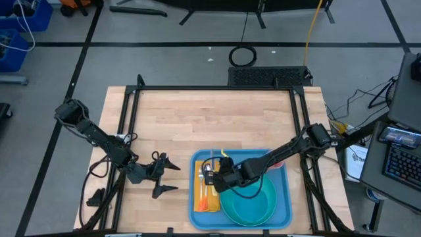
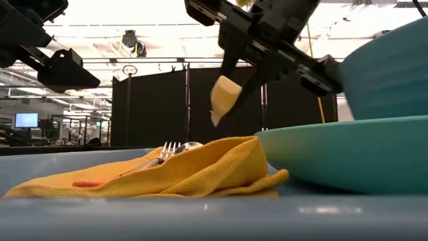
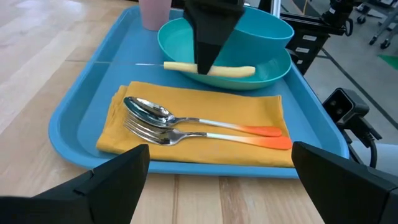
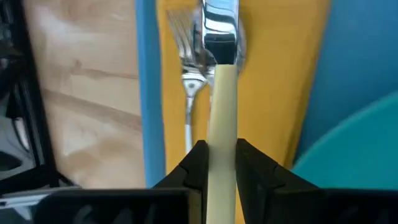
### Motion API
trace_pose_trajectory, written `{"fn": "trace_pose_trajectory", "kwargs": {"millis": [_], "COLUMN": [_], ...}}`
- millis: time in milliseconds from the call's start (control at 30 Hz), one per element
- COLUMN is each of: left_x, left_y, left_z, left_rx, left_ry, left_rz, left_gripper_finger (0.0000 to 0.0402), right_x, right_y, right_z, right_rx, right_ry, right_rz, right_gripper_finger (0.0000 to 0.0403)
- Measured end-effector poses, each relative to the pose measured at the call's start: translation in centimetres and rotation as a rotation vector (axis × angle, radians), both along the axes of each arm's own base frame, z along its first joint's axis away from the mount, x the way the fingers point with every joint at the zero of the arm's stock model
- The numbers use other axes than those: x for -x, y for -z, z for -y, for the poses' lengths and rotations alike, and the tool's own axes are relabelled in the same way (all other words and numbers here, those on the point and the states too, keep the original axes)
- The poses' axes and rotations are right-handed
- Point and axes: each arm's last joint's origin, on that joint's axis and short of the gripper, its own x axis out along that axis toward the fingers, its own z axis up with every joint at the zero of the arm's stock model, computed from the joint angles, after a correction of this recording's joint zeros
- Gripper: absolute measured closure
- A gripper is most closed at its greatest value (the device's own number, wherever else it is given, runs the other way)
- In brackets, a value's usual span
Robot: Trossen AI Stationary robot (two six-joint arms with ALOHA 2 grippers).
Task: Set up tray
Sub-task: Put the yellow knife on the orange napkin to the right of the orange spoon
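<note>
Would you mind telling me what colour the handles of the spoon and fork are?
Orange, fading paler toward the metal: the handles show best in the left wrist view.

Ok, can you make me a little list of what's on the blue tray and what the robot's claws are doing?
tray: blue, on the wooden table
napkin: orange-yellow, lying flat in the tray
spoon and fork: side by side on the napkin
bowl: teal, on a teal plate
cup: pink, in a tray corner
right claw: shut on a pale yellow utensil handle, above the napkin
left claw: open, beside the tray
</note>
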Motion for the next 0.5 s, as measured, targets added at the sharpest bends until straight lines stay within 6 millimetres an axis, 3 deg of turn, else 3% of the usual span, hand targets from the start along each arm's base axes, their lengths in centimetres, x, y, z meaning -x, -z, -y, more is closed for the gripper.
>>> {"fn": "trace_pose_trajectory", "kwargs": {"millis": [500], "left_x": [0.3], "left_y": [0.0], "left_z": [0.3], "left_rx": [0.007], "left_ry": [0.006], "left_rz": [-0.004], "left_gripper_finger": [0.0004], "right_x": [0.6], "right_y": [0.5], "right_z": [-1.5], "right_rx": [-0.010], "right_ry": [0.038], "right_rz": [-0.005], "right_gripper_finger": [0.0362]}}
